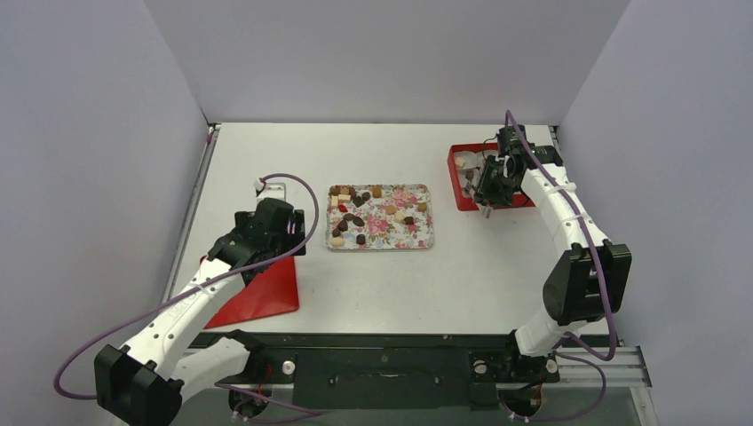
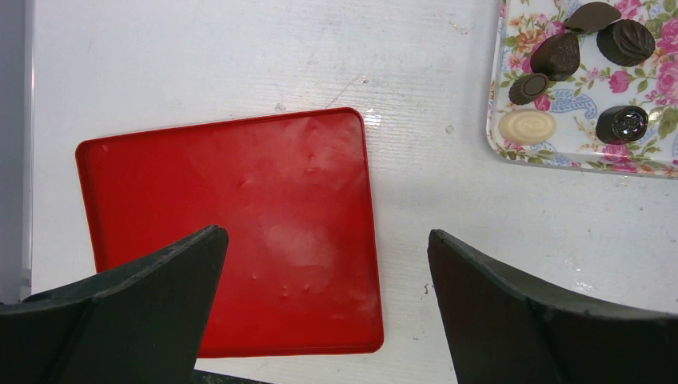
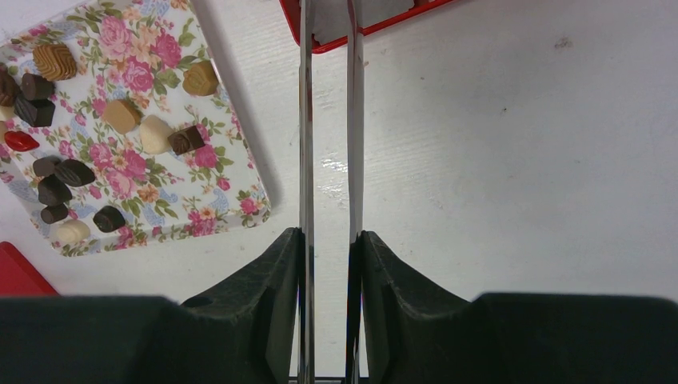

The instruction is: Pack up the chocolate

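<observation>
The chocolate (image 1: 355,222) lies as several dark, tan and cream pieces on a flower-patterned tray (image 1: 408,232) at mid-table, also seen in the left wrist view (image 2: 556,54) and the right wrist view (image 3: 121,116). My right gripper (image 1: 491,185) hangs over the red box (image 1: 461,182) at the back right. It (image 3: 329,234) is shut on metal tongs (image 3: 306,120), whose blades reach the box's edge (image 3: 376,28); their tips are out of view. My left gripper (image 2: 325,236) stands open with nothing between its fingers, above a flat red lid (image 2: 232,224).
The red box holds white paper cups (image 1: 465,161). The red lid (image 1: 262,295) lies at the near left, partly under my left arm (image 1: 266,226). Grey walls close in the table on the left, back and right.
</observation>
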You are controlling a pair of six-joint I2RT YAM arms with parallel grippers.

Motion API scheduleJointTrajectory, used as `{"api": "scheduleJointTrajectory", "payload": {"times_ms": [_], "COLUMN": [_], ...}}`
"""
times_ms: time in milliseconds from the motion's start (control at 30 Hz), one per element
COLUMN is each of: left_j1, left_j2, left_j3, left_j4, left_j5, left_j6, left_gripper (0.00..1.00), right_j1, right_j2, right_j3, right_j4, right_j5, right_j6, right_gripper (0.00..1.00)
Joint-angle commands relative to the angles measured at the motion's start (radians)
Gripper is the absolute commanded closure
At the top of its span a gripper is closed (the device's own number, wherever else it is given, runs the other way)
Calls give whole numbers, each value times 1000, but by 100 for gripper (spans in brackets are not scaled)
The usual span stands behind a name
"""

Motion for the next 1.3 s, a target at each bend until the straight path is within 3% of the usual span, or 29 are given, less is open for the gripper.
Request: {"api": "scheduleJointTrajectory", "payload": {"times_ms": [0, 1267], "left_j1": [6, 7], "left_j2": [-7, -18], "left_j3": [14, 14], "left_j4": [31, 31], "left_j5": [-11, -7], "left_j6": [10, 11], "left_gripper": [4, 4], "right_j1": [-9, 3], "right_j2": [-27, -117], "right_j3": [-6, 44], "right_j4": [38, -4], "right_j5": [5, 2], "right_j6": [-11, 0], "right_gripper": [75, 70]}}
